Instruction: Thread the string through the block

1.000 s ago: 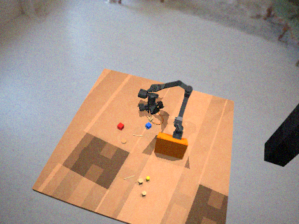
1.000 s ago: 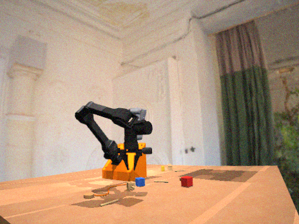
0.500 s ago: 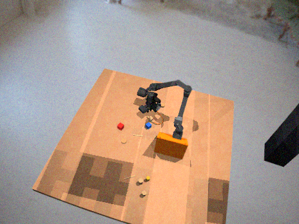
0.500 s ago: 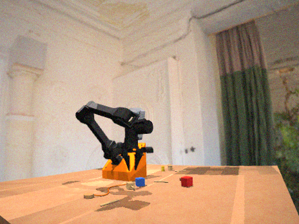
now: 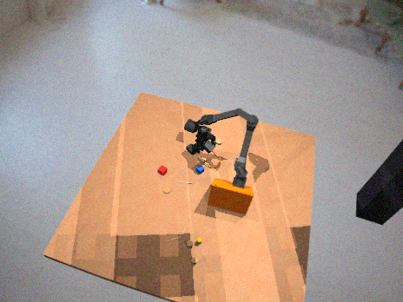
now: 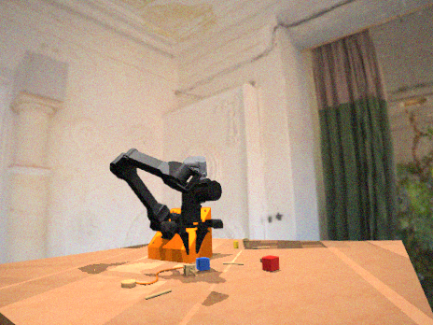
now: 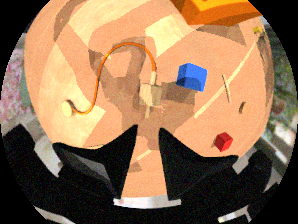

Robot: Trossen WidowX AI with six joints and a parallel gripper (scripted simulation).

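Block [image 5: 202, 160] [image 6: 188, 269] [image 7: 150, 94] (wooden) shows no writing I can read.

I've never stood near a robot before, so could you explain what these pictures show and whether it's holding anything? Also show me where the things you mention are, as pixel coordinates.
The dark machine is one jointed arm on an orange base [image 5: 230, 197] [image 6: 160, 249], ending in a gripper [image 7: 148, 129], a pair of black fingers. One picture looks down from above, one from beside the table, one from the wrist past the fingers. On the table lie a blue cube [image 5: 200, 169] [image 6: 202, 263] [image 7: 192, 77], a red cube [image 5: 162, 170] [image 6: 271, 263] [image 7: 223, 142], a small wooden block [image 6: 188, 269] [image 7: 150, 94], loose sticks and an orange string running to a round button [image 6: 128, 283] [image 7: 67, 108]. The parted fingers hold nothing.
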